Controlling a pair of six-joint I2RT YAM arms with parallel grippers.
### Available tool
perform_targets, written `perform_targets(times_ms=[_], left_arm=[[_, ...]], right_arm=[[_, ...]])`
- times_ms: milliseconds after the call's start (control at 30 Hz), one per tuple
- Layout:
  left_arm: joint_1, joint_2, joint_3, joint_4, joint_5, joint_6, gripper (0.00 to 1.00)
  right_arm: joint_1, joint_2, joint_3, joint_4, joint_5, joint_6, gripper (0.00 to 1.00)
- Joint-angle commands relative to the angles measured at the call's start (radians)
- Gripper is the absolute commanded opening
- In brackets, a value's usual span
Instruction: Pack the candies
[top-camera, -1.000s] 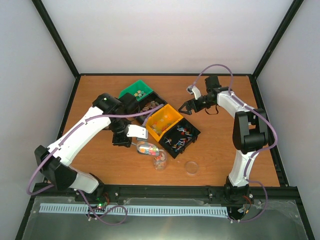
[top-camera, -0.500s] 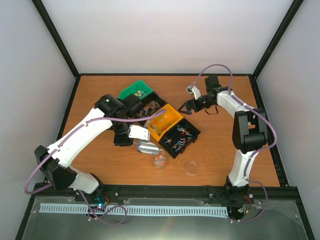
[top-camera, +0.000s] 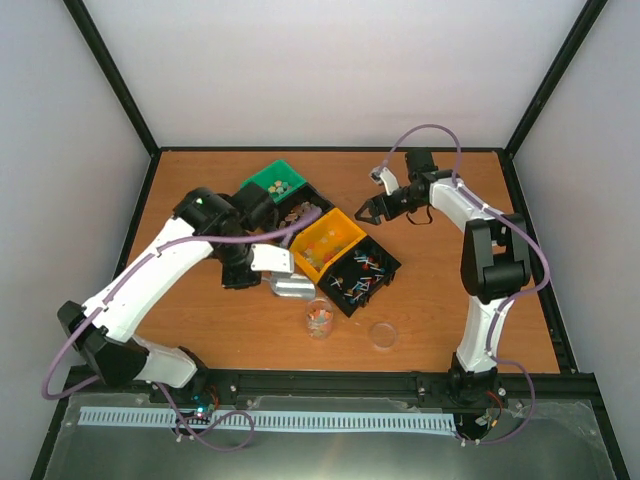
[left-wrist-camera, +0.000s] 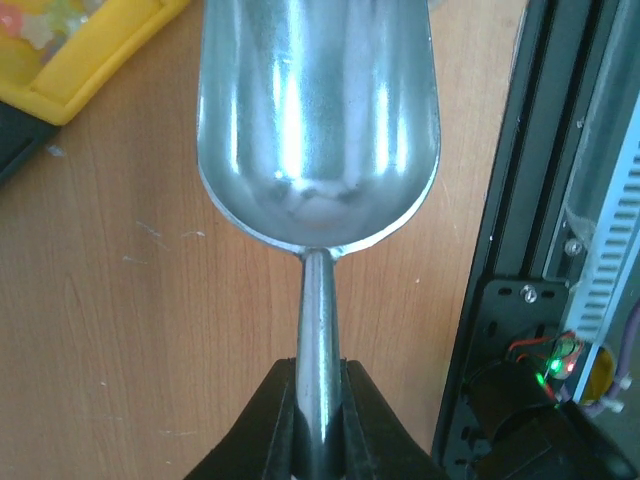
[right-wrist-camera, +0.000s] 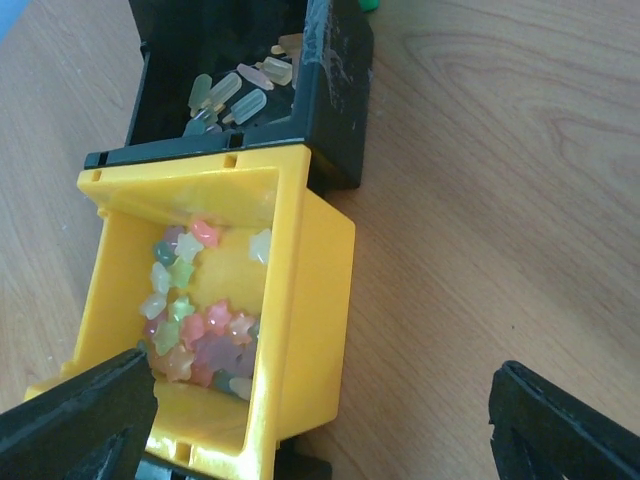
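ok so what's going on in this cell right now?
Candy packing, mid-run. The left gripper is shut on the handle of a metal scoop; its bowl is empty, between the yellow bin and the clear jar. The jar stands upright with some candies inside, a clear lid lying beside it. The right gripper is open and empty-handed beyond the yellow bin.

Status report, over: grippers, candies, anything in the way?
Left gripper shut on scoop, scoop empty. Right gripper open, facing yellow bin. Candies in that bin, some in jar. Jar mouth unobstructed, lid aside.
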Motion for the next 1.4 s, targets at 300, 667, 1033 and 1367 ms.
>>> perform_targets(times_ms=[300,667,1033,1367], left_arm=[[0.253,0.291,0.354,-0.020,-0.151,-0.365,0.01],[0.253,0.562,0.518,-0.021,-0.358,-0.414,0.01],[0.254,0.677,0.532,-0.021,-0.375,-0.337,0.01],[0.253,0.733,0.496,-0.022,-0.410,-0.340,0.01]], right_arm=[[0.153,0.140,0.162,-0.018,0.210,-0.003,0.79],[0.223,0.192,0.196,-0.015,0.258,-0.007,0.65],[0.277,0.172,0.138,0.056,0.276,-0.039,0.36],[0.315,0.142,0.057,0.140,0.248,-0.066,0.28]])
